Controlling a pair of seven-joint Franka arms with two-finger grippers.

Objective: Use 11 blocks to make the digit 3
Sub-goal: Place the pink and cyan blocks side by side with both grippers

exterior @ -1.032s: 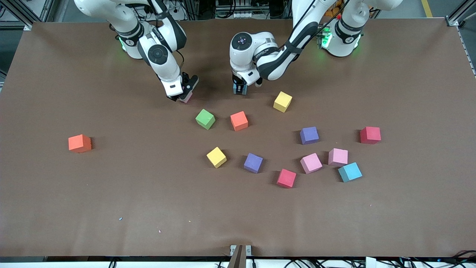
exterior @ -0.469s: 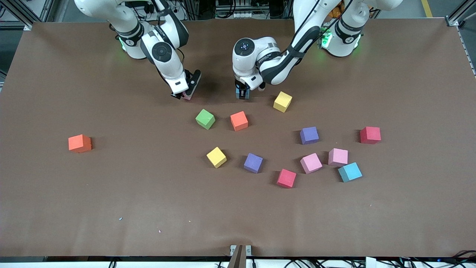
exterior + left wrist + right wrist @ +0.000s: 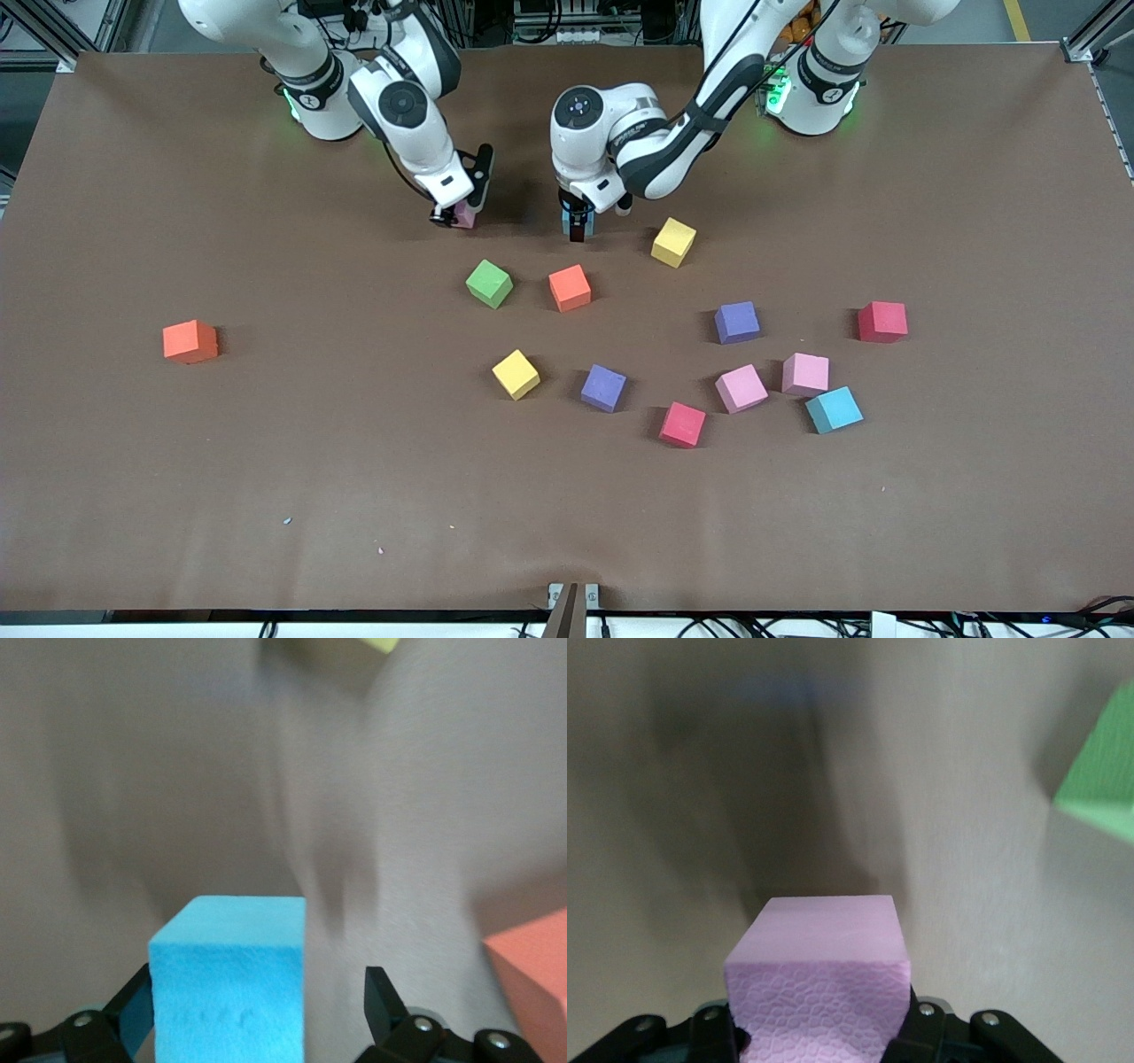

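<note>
My left gripper [image 3: 577, 227] is open around a teal-blue block [image 3: 567, 223]. In the left wrist view this block [image 3: 230, 979] stands between the spread fingers [image 3: 381, 1001] of the left gripper [image 3: 257, 1014], with a gap on one side. My right gripper [image 3: 461, 213] is shut on a pink block [image 3: 464, 215], low over the table beside the teal one, toward the right arm's end. The right wrist view shows the pink block [image 3: 819, 988] clamped in the right gripper [image 3: 819, 1032]. A green block [image 3: 489, 283] and an orange block [image 3: 570, 288] lie nearer the front camera.
Loose blocks lie scattered: yellow [image 3: 673, 242], purple [image 3: 737, 322], red [image 3: 882, 322], two pink [image 3: 805, 373] [image 3: 741, 388], teal-blue [image 3: 834, 409], red [image 3: 683, 424], purple [image 3: 604, 387], yellow [image 3: 516, 374]. A lone orange block [image 3: 190, 341] sits toward the right arm's end.
The left gripper has opened around the teal-blue block. The right gripper has carried the pink block toward the left arm's end, closer to the teal-blue one.
</note>
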